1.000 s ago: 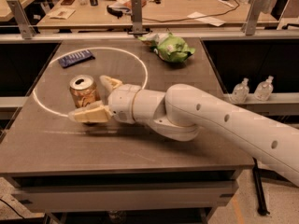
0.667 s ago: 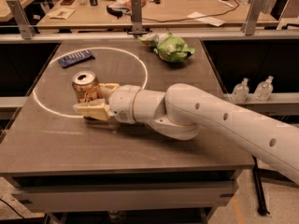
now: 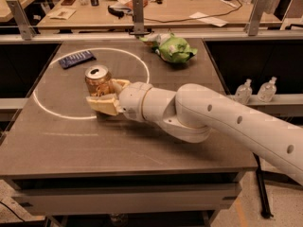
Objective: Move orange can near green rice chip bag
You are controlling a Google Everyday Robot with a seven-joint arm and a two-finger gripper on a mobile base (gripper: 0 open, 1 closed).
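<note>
The orange can [image 3: 98, 79] stands upright on the dark table [image 3: 142, 145], held in the gripper [image 3: 102, 95], whose two pale fingers [image 3: 105, 105] are drawn in against the can's near and far sides. The grasp looks made, but the carry has only just begun. The can's base seems to rest on the tabletop, inside the white circle [image 3: 57, 112] marked there. The green rice chip bag [image 3: 176, 50] lies well apart from the gripper, beyond it and toward the camera's right near the table's far edge, so most of the move across the surface remains to be done. A flat dark blue wrapper [image 3: 77, 58] lies beyond the gripper on the other side, clear of the path. Hard to judge from this angle is how firmly the can is pinched — the near finger covers its lower front, and the far finger is partly hidden behind the can and the wrist. The arm [image 3: 222, 122] runs out of view at the lower right, and its base is not seen. The can's lettering cannot be read.
</note>
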